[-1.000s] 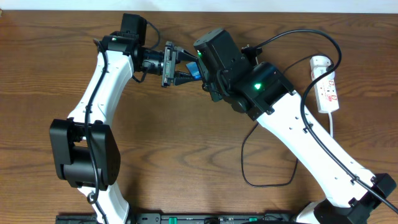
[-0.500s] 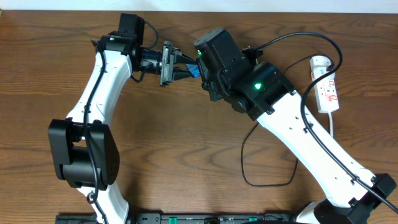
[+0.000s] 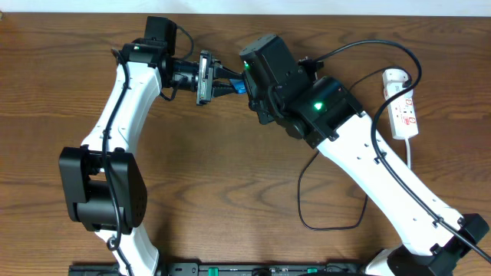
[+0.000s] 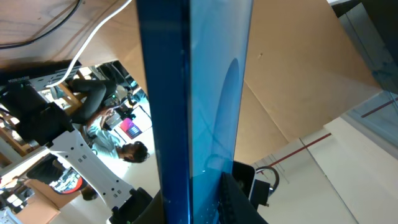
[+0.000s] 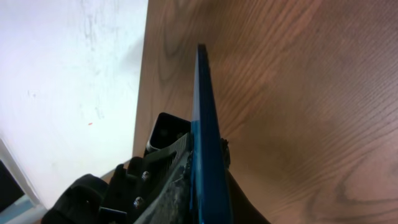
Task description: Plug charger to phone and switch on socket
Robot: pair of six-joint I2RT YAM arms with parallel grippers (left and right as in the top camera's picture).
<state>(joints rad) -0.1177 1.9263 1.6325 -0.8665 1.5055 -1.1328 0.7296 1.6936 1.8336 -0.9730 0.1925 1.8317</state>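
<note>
Phone looks light, stiff, slick, breakable; left gripper and right gripper both appear clamped across its flat faces; best held mid-body, charging end left free.

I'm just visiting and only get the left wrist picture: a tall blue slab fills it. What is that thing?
Observer: It is the phone, seen edge-on. Overhead, the left gripper holds it up off the table.
Operator: Is anything else touching it?
Observer: Yes. The right gripper is closed on its other end.
Operator: Where is the thing it gets power from?
Observer: The socket lies near the table's right edge, apart from both grippers.
Operator: And the cable?
Observer: The charger loops on the table beneath the right arm. Its tip is hidden.
</note>
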